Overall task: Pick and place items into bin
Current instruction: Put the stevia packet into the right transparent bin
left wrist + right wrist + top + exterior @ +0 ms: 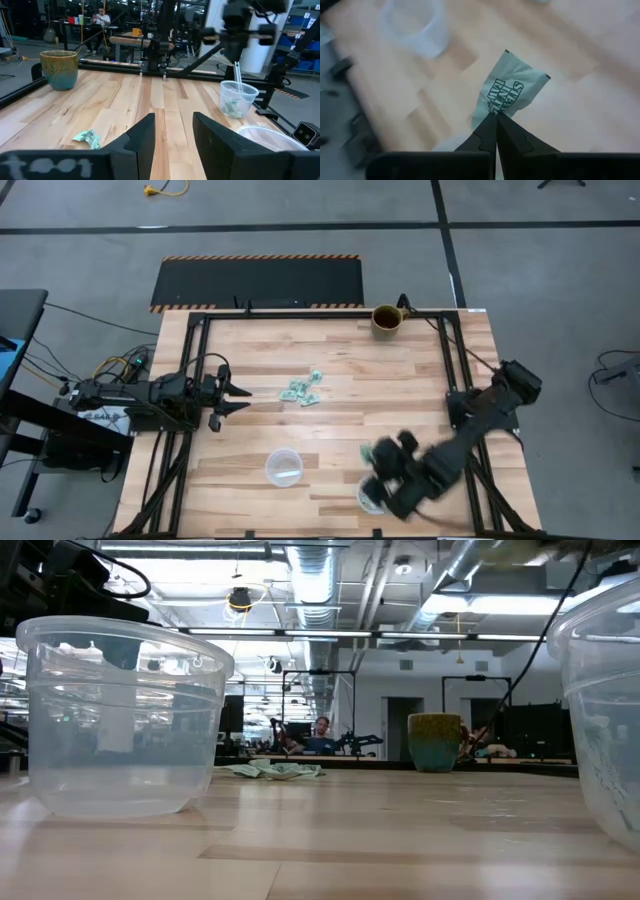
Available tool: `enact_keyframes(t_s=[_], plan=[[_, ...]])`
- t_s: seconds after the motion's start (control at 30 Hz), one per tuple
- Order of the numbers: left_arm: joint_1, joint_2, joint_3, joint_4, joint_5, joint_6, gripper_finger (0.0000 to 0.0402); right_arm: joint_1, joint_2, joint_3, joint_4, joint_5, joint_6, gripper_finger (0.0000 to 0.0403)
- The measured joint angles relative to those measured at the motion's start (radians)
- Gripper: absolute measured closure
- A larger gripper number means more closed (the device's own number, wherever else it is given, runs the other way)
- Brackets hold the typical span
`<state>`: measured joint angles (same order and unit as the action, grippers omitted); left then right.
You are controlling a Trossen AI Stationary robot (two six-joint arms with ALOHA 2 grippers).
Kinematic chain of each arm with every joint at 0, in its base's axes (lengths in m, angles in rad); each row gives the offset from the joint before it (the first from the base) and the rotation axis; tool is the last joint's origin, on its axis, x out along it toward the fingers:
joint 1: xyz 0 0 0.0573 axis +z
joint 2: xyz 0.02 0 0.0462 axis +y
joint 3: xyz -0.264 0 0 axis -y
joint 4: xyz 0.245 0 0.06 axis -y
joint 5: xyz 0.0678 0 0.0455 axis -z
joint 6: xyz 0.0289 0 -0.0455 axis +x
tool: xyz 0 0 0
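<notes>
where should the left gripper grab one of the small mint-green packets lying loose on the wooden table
Probably from straight above, at the outer edge of the cluster of small mint-green packets. They lie flat and crumpled on the wooden table, overlapping, so a raised corner of an outlying one suits best. The left gripper is open beside them.

High view: looked straight down on the whole wooden table (330, 370), taking in both arms and the floor around.
Low view: sat at table-top height, close behind two clear cups (120, 720), facing across to the room.
Left wrist view: looked level along the table, past its own fingers (145, 135).
Right wrist view: looked down, close to the tabletop.
Shared: the brown mug (387, 319) showed in the high, low and left wrist views.
</notes>
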<state>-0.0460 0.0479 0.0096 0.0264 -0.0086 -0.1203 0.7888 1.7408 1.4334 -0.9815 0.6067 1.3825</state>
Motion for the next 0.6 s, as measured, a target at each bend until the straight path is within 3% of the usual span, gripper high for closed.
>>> enact_keyframes(t_s=[0.27,0.6], plan=[[0.0,0.0,0.0,0.0,0.0,0.0,0.0281,0.182,0.079,0.0,0.07,-0.006,0.163,0.0403],[0.0,0.0,0.0,0.0,0.0,0.0,0.0281,0.201,0.081,0.0,0.1,-0.027,0.117,0.0401]])
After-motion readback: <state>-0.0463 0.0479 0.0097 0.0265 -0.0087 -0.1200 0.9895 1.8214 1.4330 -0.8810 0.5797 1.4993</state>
